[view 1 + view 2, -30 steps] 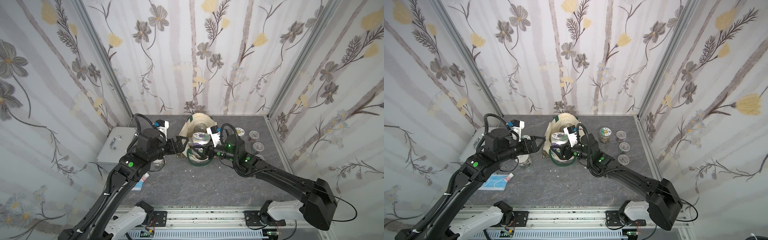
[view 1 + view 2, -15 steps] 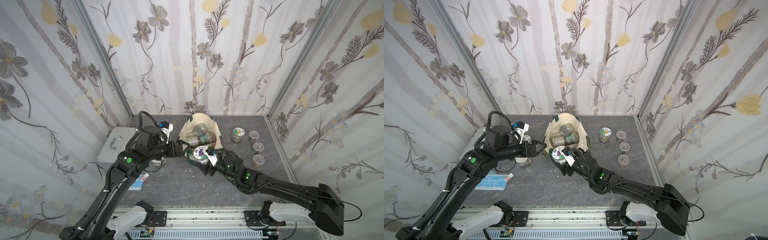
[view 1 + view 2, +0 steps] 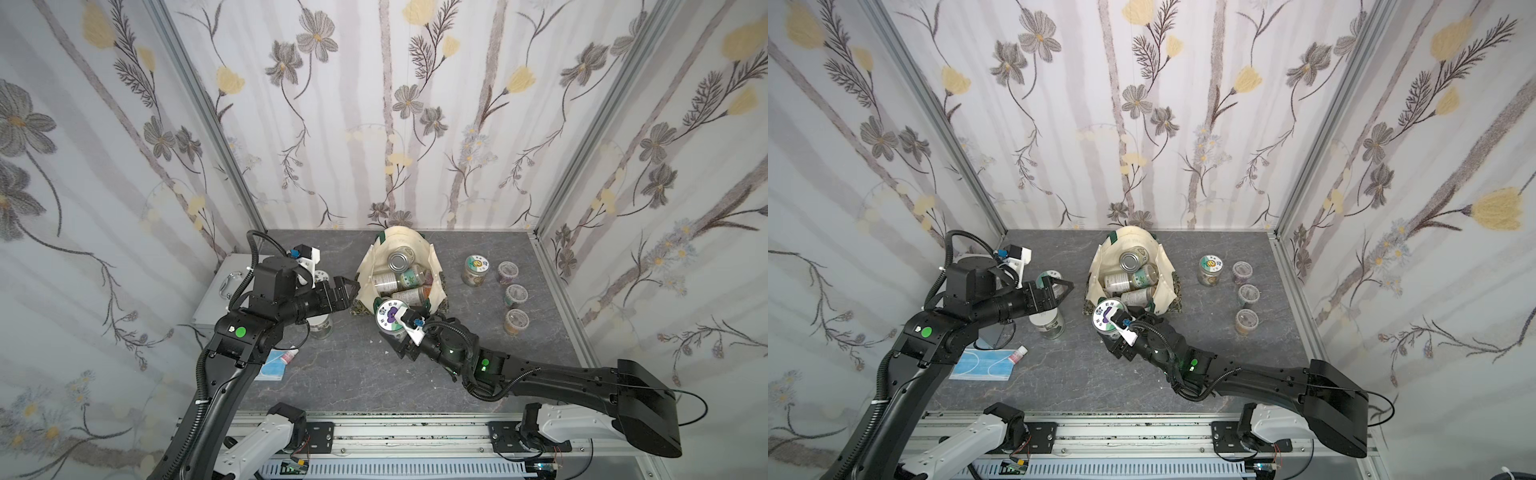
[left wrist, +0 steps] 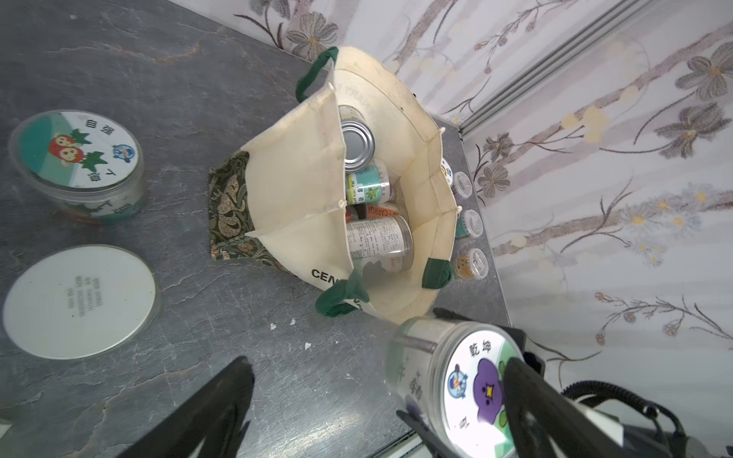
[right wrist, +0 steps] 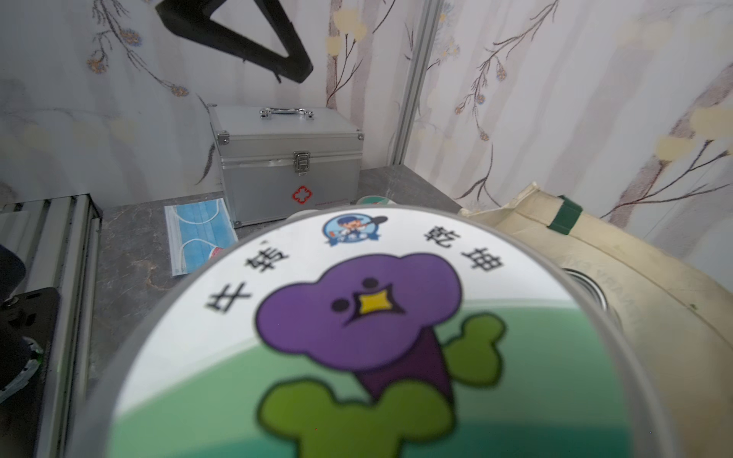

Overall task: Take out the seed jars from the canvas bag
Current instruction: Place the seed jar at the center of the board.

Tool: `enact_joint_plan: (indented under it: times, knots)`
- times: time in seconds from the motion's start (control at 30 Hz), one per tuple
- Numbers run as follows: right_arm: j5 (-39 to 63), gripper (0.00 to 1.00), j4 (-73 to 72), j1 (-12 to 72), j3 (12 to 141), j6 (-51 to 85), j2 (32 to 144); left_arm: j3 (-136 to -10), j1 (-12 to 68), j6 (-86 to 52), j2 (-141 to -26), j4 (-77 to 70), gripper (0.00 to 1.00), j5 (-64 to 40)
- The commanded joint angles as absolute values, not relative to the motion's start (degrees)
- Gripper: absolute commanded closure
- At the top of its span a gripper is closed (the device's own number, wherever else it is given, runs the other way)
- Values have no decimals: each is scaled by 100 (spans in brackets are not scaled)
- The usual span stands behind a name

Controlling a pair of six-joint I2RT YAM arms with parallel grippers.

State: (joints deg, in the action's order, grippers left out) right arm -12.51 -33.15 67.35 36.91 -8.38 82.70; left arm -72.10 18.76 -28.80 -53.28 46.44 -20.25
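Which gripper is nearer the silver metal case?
Left. The left gripper hangs open between the silver case and canvas bag; the right gripper holds a seed jar farther off, in front of the bag.

Floral-papered walls [image 3: 374, 124] on three sides, aluminium corner posts [image 3: 593, 124], grey marbled tabletop [image 3: 353, 374], soft even light

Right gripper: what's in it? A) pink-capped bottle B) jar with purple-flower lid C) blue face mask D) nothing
B: the right gripper is shut on the jar with purple-flower lid. The lid fills the right wrist view, and the jar sits next to the canvas bag.
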Motion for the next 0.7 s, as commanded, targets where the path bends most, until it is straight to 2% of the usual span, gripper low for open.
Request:
enact_joint_plan:
  times: [0.0,0.23,0.67]
  knots:
    - [-1192,19,-4024,6972,3785,-505,8713,-7262,1703,-3157,-5276,4819,0,-1758]
    - [-879,20,-4511,7387,4587,-138,10281,-7190,1465,-3318,-5195,4812,0,-1861]
    - [-405,19,-4819,7389,6214,200,12488,-7061,1394,-3583,-5214,4469,0,-1924]
